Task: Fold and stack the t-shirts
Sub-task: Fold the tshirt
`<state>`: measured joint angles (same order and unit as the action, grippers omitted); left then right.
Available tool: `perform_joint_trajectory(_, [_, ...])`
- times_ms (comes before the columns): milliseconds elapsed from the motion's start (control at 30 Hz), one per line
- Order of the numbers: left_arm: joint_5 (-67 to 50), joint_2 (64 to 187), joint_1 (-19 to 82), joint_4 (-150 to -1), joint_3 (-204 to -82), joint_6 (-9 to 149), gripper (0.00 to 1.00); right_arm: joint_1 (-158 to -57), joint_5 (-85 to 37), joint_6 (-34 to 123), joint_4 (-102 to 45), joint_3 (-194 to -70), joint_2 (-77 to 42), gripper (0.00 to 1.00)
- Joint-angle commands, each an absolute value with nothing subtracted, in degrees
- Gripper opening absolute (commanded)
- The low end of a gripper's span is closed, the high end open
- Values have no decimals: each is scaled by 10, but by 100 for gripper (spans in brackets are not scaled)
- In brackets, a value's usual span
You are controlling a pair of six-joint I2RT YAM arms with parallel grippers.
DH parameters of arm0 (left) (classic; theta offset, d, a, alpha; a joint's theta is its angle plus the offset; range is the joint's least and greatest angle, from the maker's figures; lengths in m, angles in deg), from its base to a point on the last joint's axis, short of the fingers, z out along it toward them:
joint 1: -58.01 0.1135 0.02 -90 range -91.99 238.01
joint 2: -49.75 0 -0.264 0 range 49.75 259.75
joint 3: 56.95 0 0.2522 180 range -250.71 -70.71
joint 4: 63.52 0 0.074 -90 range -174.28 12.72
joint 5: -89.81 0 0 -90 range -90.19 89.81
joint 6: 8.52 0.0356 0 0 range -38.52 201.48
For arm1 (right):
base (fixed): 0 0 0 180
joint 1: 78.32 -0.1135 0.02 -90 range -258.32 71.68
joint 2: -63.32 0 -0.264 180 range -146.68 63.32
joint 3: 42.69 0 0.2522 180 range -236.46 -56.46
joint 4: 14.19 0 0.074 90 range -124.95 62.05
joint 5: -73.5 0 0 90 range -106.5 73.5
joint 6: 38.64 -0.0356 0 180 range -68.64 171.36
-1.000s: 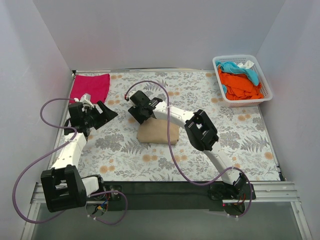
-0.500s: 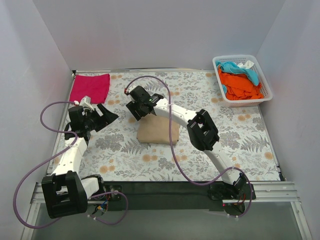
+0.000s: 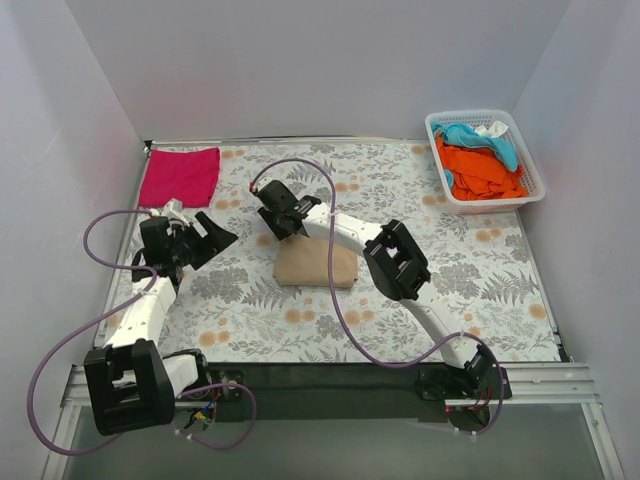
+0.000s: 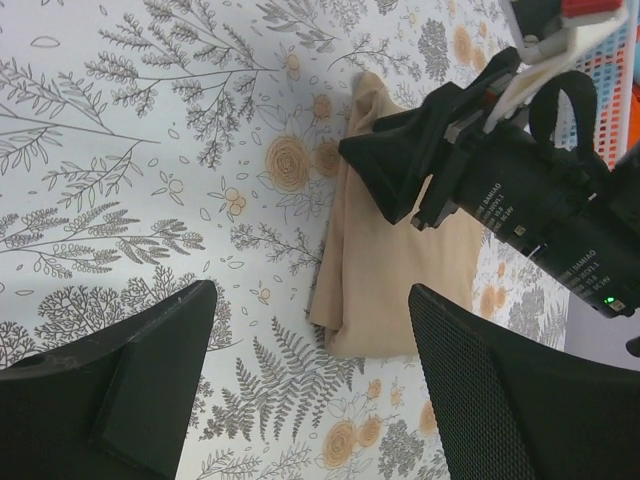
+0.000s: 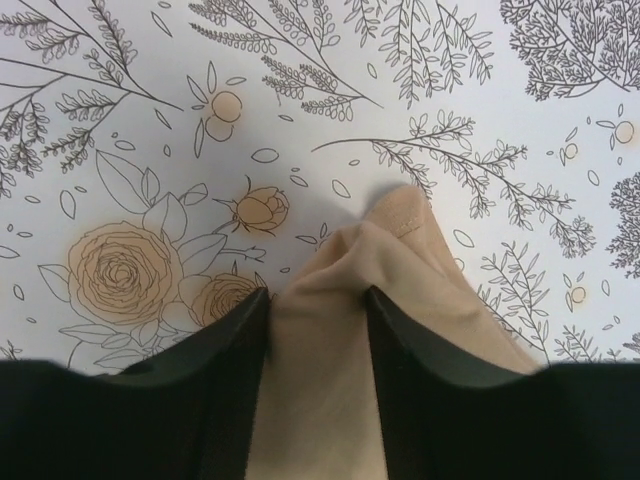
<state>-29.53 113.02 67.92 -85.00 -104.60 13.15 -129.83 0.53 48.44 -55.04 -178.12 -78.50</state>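
Note:
A folded tan t-shirt (image 3: 316, 265) lies mid-table on the floral cloth. My right gripper (image 3: 281, 214) is at its far left corner. In the right wrist view the gripper (image 5: 315, 300) is closing on a bunched fold of the tan t-shirt (image 5: 420, 275). My left gripper (image 3: 207, 235) is open and empty, left of the shirt. In the left wrist view the gripper (image 4: 310, 390) has its jaws wide apart, with the tan t-shirt (image 4: 385, 270) ahead and the right gripper (image 4: 390, 165) over it. A folded magenta t-shirt (image 3: 180, 175) lies at the far left corner.
A white basket (image 3: 530, 165) at the far right holds orange (image 3: 480, 170) and teal (image 3: 490, 140) t-shirts. White walls close in the table on three sides. Purple cables loop over both arms.
My right gripper has shifted slightly at the tan t-shirt's far left corner. My left arm has moved a little toward the near side.

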Motion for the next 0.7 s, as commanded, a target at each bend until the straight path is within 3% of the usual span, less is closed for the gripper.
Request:
perform_joint_trajectory(0, [-281, 1137, 680, -849, -1035, 111, 72, -1302, 16, 477, -563, -1726, -792, 40])
perform_joint_trajectory(133, [-286, 1151, 679, -826, -1020, 89, 72, -1296, -14, 471, -579, -1690, -777, 2])
perform_joint_trajectory(367, [-380, 1213, 648, -655, -959, 33, 72, -1275, -144, 428, -587, -1726, -704, 1])
perform_joint_trajectory(667, [-376, 1397, 560, -459, -982, -37, 75, -1247, -204, 397, -576, -1700, -662, 1])
